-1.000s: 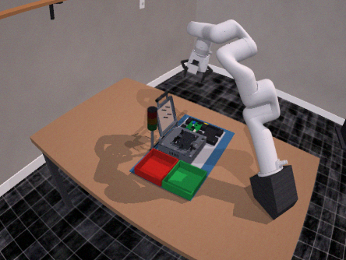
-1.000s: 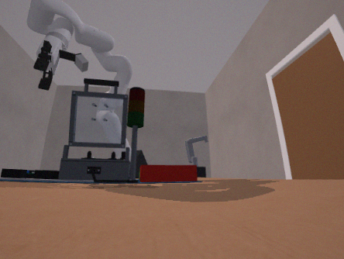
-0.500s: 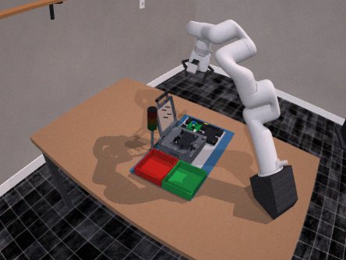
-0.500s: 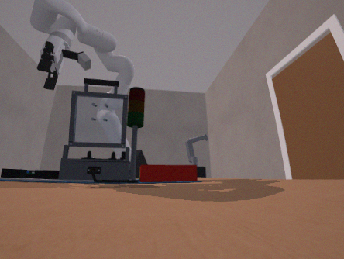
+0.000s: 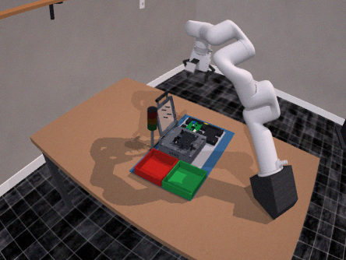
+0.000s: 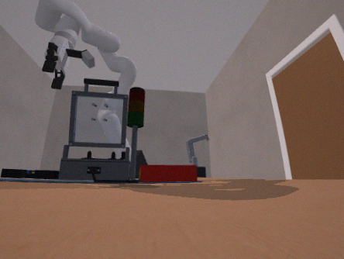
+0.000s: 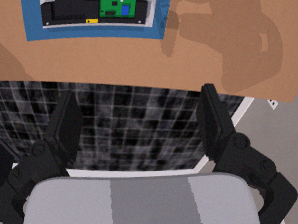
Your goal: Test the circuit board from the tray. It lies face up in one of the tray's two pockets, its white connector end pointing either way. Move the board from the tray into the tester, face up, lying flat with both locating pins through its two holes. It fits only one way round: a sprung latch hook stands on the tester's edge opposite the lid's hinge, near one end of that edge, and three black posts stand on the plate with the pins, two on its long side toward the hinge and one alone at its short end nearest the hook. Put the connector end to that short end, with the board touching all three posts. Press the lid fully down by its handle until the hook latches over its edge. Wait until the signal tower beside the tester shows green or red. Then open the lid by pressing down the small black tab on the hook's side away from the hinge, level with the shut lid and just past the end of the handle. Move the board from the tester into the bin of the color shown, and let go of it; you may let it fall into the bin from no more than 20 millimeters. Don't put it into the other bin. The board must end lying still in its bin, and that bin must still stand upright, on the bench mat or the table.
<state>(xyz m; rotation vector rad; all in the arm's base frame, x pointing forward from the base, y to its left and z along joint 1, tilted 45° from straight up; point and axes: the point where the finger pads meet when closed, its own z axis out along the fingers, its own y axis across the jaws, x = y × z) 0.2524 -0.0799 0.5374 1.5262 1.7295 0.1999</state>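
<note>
From the top view: gripper (image 5: 199,67) hanging high past the table's far edge, spread wide and empty, well apart from the circuit board (image 5: 194,126) lying in the tray (image 5: 216,134) just beyond the tester (image 5: 183,145), lid (image 5: 167,113) propped up, probably to leave the plate free for loading. From the exterior: signal tower (image 6: 135,108) unlit beside the tester, board hidden. From the wrist: board far ahead, slightly left, fingers parted.
</note>
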